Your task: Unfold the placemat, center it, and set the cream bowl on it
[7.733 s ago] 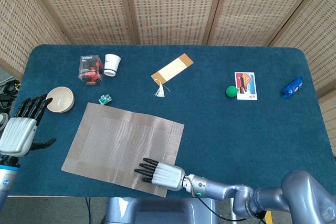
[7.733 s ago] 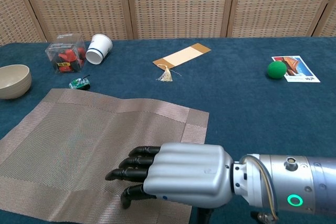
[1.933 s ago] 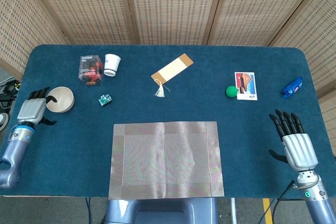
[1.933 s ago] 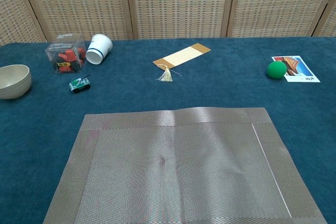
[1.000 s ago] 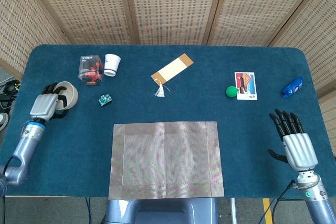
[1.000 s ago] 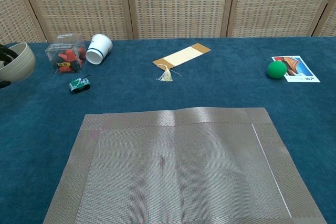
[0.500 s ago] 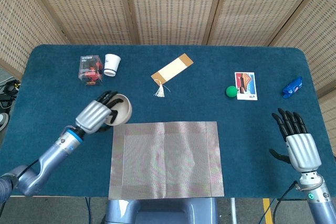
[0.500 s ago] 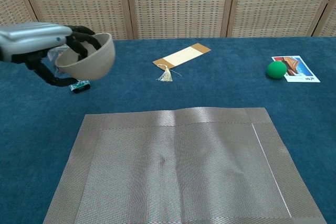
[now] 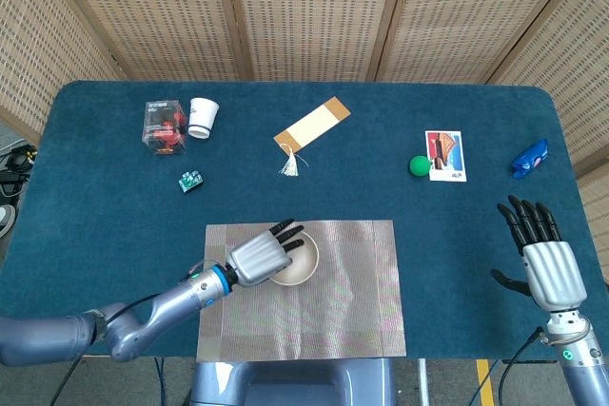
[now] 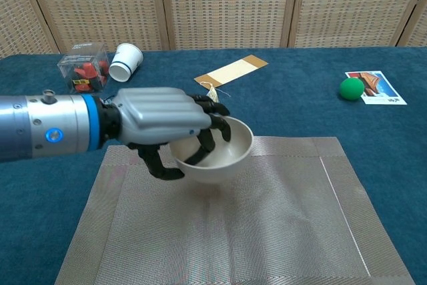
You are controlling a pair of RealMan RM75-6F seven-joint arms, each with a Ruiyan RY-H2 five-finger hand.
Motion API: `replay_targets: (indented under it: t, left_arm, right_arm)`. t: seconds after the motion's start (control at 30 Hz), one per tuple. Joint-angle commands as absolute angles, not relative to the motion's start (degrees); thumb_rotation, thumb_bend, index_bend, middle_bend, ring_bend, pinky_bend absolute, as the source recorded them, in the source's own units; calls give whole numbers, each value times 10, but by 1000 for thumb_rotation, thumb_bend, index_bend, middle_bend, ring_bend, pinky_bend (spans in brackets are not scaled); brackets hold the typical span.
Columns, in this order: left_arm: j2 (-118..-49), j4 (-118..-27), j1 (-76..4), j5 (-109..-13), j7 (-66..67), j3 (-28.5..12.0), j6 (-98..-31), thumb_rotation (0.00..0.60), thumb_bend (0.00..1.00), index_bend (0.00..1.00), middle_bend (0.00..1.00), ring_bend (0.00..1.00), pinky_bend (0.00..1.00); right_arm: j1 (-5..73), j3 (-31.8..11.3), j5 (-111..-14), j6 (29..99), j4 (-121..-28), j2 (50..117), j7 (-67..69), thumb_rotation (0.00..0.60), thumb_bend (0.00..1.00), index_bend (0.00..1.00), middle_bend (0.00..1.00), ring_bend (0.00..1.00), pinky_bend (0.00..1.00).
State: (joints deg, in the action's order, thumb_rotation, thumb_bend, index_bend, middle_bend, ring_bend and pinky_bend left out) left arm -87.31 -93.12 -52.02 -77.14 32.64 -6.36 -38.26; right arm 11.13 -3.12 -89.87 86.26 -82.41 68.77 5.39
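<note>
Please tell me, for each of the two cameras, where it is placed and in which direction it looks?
Head view: high above the near edge, looking steeply down on the whole table; shows the left hand and arm, plus the right hand.
Chest view: low at the near edge, looking forward across the table toward the wicker screens; shows only the left hand.
Shared: the left hand holding the cream bowl over the placemat.

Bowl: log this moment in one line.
left hand holds bowl over placemat | right hand open, idle | bowl not released
</note>
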Motion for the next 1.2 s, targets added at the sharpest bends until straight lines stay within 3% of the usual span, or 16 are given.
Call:
replay_targets:
  t: [0.03, 0.37, 0.43, 0.5, 0.6, 0.67, 1.2]
  left_arm:
    - [-899, -935, -538, -742, 366, -55, -373, 600, 418, 740, 0, 0, 0]
    - [-914, -969, -555, -674, 470, -14, -396, 600, 405, 687, 0, 0, 0]
    - [-919, -969, -557, -665, 479, -8, -401, 600, 392, 638, 0, 0, 0]
    - [-923, -969, -559, -659, 485, -3, -405, 600, 290, 466, 0, 0, 0]
    - [-924, -975, -562, -648, 496, 2, -415, 600, 95, 95, 0, 0, 0]
    - [-922, -979, -564, -642, 501, 4, -421, 600, 42, 4, 0, 0, 0]
    - [-822, -1084, -549, -682, 466, 9, -495, 600, 26, 0, 0, 0, 0]
  right_arm:
    - [110, -33, -898, 864, -824, 687, 57, 600, 0, 80, 0, 0, 0]
    - [108, -37, -898, 864, -825, 683, 63, 600, 0, 80, 0, 0, 0]
    - [108, -37, -899, 864, -825, 683, 62, 600, 0, 80, 0, 0, 0]
    - [107, -38, -899, 866, -826, 683, 62, 600, 0, 80, 0, 0, 0]
    - [106, -39, -900, 867, -828, 682, 62, 600, 0, 80, 0, 0, 0]
    - [106, -39, -900, 867, -829, 681, 62, 600, 0, 80, 0, 0, 0]
    - [102, -40, -908, 873, -837, 678, 57, 600, 0, 83, 0, 0, 0]
